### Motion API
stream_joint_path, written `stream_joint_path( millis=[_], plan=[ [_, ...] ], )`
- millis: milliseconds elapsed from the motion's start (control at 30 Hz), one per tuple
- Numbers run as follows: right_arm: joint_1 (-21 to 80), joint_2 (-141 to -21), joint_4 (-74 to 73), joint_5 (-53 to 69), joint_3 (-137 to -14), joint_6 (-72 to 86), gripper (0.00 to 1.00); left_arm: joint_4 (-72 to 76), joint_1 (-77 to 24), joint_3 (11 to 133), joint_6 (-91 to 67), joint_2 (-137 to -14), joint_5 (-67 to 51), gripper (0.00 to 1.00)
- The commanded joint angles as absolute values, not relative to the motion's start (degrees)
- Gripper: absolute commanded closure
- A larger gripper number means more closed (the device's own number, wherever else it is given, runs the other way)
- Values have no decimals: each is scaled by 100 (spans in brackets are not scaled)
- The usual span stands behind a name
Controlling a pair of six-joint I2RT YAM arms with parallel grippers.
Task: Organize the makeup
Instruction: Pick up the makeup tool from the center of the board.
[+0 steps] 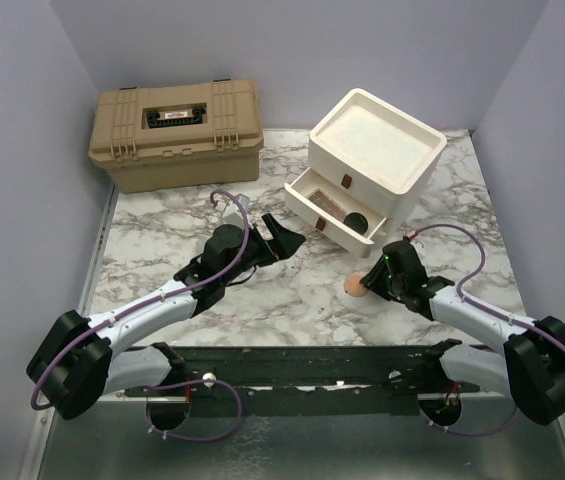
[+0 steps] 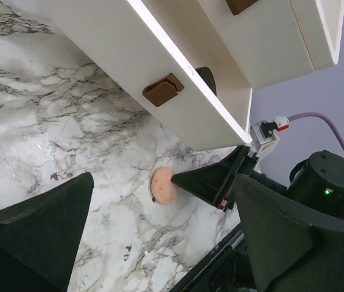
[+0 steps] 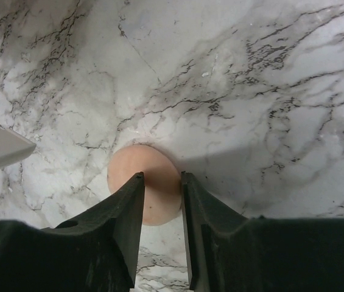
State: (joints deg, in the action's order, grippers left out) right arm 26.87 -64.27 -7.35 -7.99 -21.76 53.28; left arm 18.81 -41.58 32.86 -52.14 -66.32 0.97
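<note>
A round peach powder puff (image 3: 126,165) lies flat on the marble table (image 3: 269,91), in front of the open drawer (image 1: 314,184) of the cream drawer unit (image 1: 377,140). My right gripper (image 3: 162,176) is down over the puff, its jaws narrowed to a small gap with puff showing between them and both tips on the puff. The puff (image 1: 354,287) is still on the table. In the drawer lie a pink palette (image 1: 330,205) and a round black compact (image 1: 359,220). My left gripper (image 1: 280,238) hangs wide open and empty by the drawer's left front, looking at the puff (image 2: 161,185).
A tan toolbox (image 1: 175,135) stands shut at the back left. The drawer front with its brown handle (image 2: 162,90) juts out over the table just behind the puff. Grey walls close in the table on three sides.
</note>
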Motion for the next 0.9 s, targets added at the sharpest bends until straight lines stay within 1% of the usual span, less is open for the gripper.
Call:
stream_joint_path(
  millis=[0, 33, 100, 233, 333, 500, 600, 767, 867],
  plan=[
    [2663, -6736, -1143, -592, -2176, 4990, 66, 1996, -4140, 3165, -5277, -6497, 212, 1],
    [2659, -6755, -1154, -577, -2191, 4980, 67, 1992, -4136, 3155, -5281, -6480, 215, 1],
    [2663, -6754, -1189, -570, -2240, 4923, 74, 1986, -4135, 3146, -5275, -6477, 240, 1],
    [2660, -6677, -1268, -630, -2268, 4885, 75, 1986, -4139, 3204, -5239, -6540, 211, 1],
    [2663, -6575, -1266, -615, -2246, 4856, 82, 2004, -4137, 3255, -5288, -6592, 178, 1],
    [2659, -6480, -1251, -616, -2236, 4854, 85, 2006, -4137, 3301, -5268, -6627, 109, 1],
    [2661, -6435, -1191, -475, -2235, 4745, 91, 2008, -4133, 3268, -5298, -6641, 102, 1],
    [2663, -6178, -811, -54, -2118, 4535, 94, 2005, -4131, 3260, -5294, -6643, 62, 1],
    [2657, -6031, -741, 131, -2103, 4495, 94, 2010, -4134, 3243, -5299, -6665, 91, 1]
  ],
)
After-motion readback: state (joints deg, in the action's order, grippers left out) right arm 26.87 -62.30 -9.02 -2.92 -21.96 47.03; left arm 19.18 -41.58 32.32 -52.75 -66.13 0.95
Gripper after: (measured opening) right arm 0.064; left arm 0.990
